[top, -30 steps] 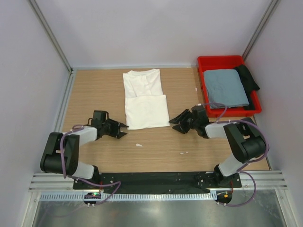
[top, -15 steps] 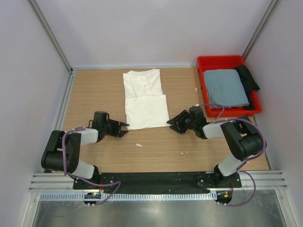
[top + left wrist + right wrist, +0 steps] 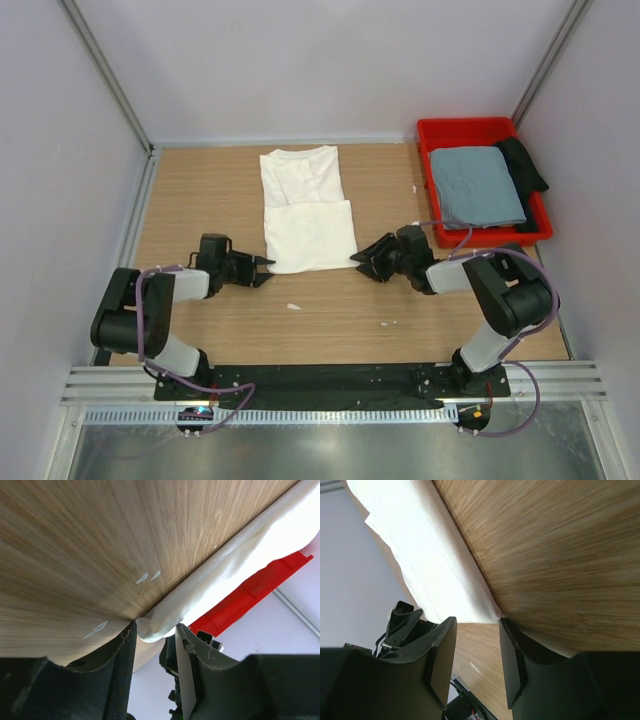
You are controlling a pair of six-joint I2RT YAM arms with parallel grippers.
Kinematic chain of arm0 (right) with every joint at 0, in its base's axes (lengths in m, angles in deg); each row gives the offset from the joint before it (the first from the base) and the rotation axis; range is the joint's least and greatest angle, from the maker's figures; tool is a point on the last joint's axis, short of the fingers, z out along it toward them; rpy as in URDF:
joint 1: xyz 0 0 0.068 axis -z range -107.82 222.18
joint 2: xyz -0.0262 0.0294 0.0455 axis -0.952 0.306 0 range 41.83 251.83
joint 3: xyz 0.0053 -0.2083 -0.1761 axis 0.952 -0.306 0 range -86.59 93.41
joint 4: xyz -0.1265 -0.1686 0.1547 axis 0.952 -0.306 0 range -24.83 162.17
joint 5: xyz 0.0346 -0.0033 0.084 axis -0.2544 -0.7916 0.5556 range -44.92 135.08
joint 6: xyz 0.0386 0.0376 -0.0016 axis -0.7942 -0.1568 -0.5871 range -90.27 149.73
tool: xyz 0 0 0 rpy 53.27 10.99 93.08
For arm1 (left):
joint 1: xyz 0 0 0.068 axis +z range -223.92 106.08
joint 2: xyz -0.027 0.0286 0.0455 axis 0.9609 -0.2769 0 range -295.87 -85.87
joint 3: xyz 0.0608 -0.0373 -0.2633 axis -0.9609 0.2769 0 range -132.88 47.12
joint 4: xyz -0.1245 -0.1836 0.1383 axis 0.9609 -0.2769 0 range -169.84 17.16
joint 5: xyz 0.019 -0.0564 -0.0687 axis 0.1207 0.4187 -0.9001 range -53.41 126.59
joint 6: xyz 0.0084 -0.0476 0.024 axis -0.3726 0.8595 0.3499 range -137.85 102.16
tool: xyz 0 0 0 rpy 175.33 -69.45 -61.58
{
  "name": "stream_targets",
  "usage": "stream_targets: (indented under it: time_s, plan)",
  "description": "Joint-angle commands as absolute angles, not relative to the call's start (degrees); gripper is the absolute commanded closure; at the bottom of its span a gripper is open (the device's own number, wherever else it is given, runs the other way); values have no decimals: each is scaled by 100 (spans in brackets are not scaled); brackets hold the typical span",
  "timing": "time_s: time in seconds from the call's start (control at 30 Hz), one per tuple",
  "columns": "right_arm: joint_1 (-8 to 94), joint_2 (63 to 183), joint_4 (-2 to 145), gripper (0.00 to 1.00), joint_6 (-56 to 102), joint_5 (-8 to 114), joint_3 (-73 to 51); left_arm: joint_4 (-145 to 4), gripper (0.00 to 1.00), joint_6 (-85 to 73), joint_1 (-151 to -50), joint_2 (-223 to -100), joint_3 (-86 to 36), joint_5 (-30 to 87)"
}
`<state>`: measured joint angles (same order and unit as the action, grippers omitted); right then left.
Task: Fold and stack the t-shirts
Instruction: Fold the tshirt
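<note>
The white t-shirt (image 3: 305, 205) lies flat mid-table, its near half folded over into a squarer panel. My left gripper (image 3: 266, 269) is low at the near left corner. In the left wrist view that cloth corner (image 3: 150, 629) pokes in between the tips of the left gripper (image 3: 155, 626), and the jaws stand apart. My right gripper (image 3: 357, 262) is at the near right corner. In the right wrist view the shirt (image 3: 420, 545) ends at one fingertip of the right gripper (image 3: 476, 621), whose jaws are open. The grey-blue t-shirt (image 3: 475, 185) lies folded in the bin.
A red plastic bin (image 3: 470, 128) stands at the back right, with a black item (image 3: 522, 162) beside the grey-blue shirt. Small white scraps (image 3: 293, 306) lie on the wood near the front. Grey walls and metal rails enclose the table.
Both grippers have edged slightly inward at the white shirt's near corners, the left to the right and the right to the left. Their jaws have narrowed a little.
</note>
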<state>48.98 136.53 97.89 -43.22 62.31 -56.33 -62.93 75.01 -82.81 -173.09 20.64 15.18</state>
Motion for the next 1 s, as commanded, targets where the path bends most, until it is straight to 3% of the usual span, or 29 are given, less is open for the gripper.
stream_targets:
  time_s: [0.0, 0.2, 0.27, 0.33, 0.37, 0.43, 0.7, 0.97]
  plan:
    - [4854, 13868, 9845, 54, -4375, 5905, -5644, -6889, 60, 7374, -8297, -17675, 2207, 2112]
    - [4854, 14167, 9942, 55, -4410, 5870, -5592, -6801, 67, 7347, -8297, -17850, 2233, 2147]
    - [4854, 14351, 9950, 60, -4384, 5914, -5495, -6792, 76, 7321, -8289, -17868, 2216, 2147]
    - [4854, 14483, 10003, 77, -4323, 6010, -5407, -6818, 82, 7260, -8280, -17860, 2216, 2165]
    - [4854, 14536, 9994, 83, -4279, 6098, -5328, -6827, 92, 7172, -8271, -17842, 2198, 2173]
    - [4854, 14616, 9960, 97, -4147, 6221, -5275, -7106, 100, 6953, -8236, -17851, 2076, 2112]
    - [4819, 13896, 9108, 98, -3269, 6748, -5319, -8356, 100, 5722, -8236, -17465, 1583, 1998]
    - [4696, 12544, 8001, 99, -2749, 7170, -5792, -9955, 100, 4614, -8367, -15772, 1687, 2200]
